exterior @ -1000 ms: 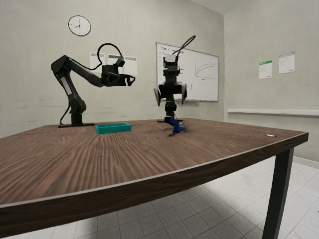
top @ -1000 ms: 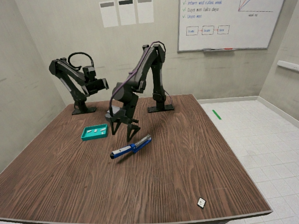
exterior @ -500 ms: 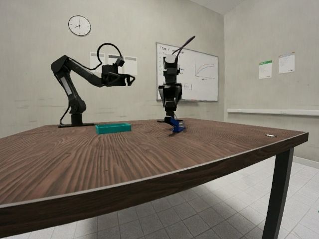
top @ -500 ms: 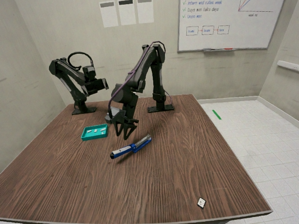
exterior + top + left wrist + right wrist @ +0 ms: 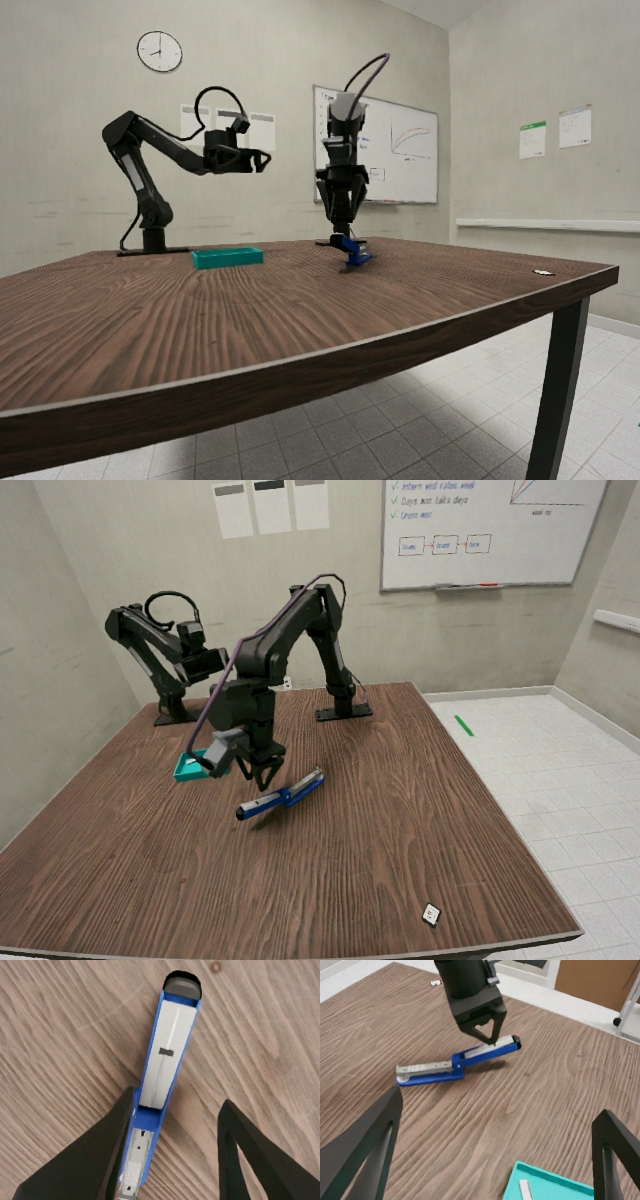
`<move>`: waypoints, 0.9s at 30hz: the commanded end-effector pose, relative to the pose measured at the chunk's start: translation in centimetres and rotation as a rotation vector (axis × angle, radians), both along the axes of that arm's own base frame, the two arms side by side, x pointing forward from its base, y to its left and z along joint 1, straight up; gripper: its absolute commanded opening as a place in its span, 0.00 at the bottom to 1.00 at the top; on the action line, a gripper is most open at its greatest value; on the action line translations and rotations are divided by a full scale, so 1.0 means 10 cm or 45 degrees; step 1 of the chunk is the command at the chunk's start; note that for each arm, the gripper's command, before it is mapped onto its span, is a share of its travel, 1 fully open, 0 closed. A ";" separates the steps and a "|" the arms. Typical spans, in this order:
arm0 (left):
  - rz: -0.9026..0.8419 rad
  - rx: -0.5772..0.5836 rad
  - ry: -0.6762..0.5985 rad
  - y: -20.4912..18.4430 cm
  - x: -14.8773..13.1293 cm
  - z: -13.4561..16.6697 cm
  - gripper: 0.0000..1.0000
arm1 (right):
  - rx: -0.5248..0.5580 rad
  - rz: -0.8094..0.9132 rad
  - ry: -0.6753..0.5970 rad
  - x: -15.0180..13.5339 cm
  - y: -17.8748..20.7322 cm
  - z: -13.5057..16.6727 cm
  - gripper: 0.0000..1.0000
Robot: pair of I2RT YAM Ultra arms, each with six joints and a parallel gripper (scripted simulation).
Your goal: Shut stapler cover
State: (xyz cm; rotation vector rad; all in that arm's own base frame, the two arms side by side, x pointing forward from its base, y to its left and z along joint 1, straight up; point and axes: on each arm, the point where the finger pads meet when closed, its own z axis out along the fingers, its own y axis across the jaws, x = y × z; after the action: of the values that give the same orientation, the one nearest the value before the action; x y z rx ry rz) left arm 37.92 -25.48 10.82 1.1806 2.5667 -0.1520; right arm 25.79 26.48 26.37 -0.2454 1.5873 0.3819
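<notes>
The blue stapler (image 5: 281, 795) lies open on the wooden table, one half tilted up off the surface. It also shows in the left wrist view (image 5: 163, 1060), with a black tip at the far end and a grey channel at the near end (image 5: 134, 1163). I cannot tell whether a staple stick sits in that channel. My left gripper (image 5: 263, 777) (image 5: 178, 1101) points down just above the stapler's hinge, fingers apart on either side, holding nothing. My right gripper (image 5: 263, 160) is wide open and empty, high in the air at the back; in its view (image 5: 500, 1107) the stapler (image 5: 456, 1062) lies ahead.
A teal tray (image 5: 191, 766) with four white staple sticks stands beside the left arm, away from the stapler. A small white tag (image 5: 431, 914) lies near the table's front right corner. Both arm bases stand at the table's back edge.
</notes>
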 end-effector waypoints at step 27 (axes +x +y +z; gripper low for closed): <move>-0.096 0.150 0.154 -0.17 0.22 0.18 0.50 | 0.044 -0.008 -0.021 0.01 0.04 0.15 1.00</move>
State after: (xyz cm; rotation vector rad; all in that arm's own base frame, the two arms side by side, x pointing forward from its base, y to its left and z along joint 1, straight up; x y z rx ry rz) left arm 40.39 -26.83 11.21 1.3471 2.7023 -0.0955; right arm 25.79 26.48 26.37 -0.2454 1.5873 0.3819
